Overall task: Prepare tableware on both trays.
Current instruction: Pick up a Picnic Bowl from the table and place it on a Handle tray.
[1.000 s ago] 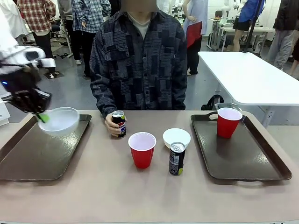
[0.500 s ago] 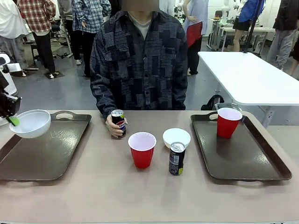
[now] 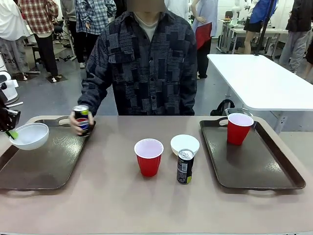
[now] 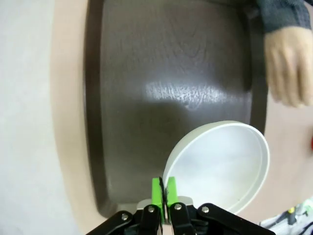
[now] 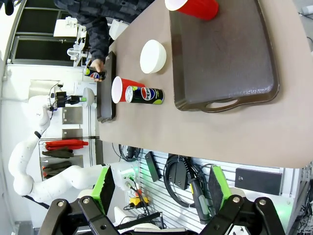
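My left gripper (image 3: 11, 132) is shut on the rim of a small white bowl (image 3: 29, 136), held low over the left end of the left tray (image 3: 46, 166). In the left wrist view the green fingertips (image 4: 157, 188) pinch the bowl's (image 4: 220, 166) edge above the tray (image 4: 171, 73). The person's hand holds the black Pepsi can (image 3: 81, 119) at that tray's far right corner. A red cup (image 3: 148, 155), a second white bowl (image 3: 185, 144) and a dark can (image 3: 185, 166) stand mid-table. The right tray (image 3: 254, 166) carries another red cup (image 3: 239, 128). My right gripper (image 5: 160, 188) is open, high above the table's edge.
The person stands at the far side, one arm stretched toward the left tray; the hand (image 4: 288, 63) is close to my bowl. A white table (image 3: 264, 83) stands behind at the right, with people farther back. Bare tabletop (image 3: 107, 196) runs along the front.
My left gripper carried the bowl leftward and lower over the left tray. The person moved the Pepsi can from mid-table to the left tray's far right corner.
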### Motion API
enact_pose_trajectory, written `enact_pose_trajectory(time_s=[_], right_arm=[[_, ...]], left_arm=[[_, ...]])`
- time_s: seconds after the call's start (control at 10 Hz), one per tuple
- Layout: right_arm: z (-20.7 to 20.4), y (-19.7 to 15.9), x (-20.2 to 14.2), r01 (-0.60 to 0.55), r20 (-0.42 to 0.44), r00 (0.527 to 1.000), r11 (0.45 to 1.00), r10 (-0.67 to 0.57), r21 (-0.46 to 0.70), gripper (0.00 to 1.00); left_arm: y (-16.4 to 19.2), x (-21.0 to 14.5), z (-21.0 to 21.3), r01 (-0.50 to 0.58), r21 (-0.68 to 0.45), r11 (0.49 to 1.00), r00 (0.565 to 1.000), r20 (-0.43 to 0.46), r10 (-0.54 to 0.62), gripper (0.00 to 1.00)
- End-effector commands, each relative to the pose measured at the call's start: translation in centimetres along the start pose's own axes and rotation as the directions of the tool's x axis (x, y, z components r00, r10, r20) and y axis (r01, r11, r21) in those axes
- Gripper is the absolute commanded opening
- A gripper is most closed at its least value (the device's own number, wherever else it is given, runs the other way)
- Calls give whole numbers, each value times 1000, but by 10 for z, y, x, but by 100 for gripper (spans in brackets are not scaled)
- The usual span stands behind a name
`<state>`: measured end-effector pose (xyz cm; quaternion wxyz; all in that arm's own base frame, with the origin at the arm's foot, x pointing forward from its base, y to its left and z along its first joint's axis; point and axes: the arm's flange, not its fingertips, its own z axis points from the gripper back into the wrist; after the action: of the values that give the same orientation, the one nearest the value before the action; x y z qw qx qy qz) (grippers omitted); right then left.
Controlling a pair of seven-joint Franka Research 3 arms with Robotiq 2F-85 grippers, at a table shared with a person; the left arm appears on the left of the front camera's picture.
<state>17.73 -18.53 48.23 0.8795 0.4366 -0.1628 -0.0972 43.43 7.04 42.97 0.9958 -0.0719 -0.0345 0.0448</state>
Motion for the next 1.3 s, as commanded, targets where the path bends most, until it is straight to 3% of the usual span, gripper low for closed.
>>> enact_pose_trajectory(time_s=[0.0, 0.1, 0.2, 0.8, 1.2], right_arm=[[0, -1, 1, -14, 7, 1000, 1000, 14, 25, 100], [0, -1, 1, -14, 7, 1000, 1000, 14, 25, 100], [0, -1, 1, -14, 7, 1000, 1000, 14, 25, 100], [0, -1, 1, -14, 7, 1000, 1000, 14, 25, 100], [0, -1, 1, -14, 7, 1000, 1000, 14, 25, 100]], left_arm=[[-25, -58, 16, 142, -8, 990, 986, -85, -143, 1], [-41, -106, 24, 258, 40, 965, 963, -91, -254, 1], [-45, -125, 30, 310, 18, 951, 949, -57, -308, 1], [-38, -109, 13, 222, -16, 975, 972, -71, -223, 1], [-24, -47, -50, 70, -54, 996, 997, 19, -70, 1]])
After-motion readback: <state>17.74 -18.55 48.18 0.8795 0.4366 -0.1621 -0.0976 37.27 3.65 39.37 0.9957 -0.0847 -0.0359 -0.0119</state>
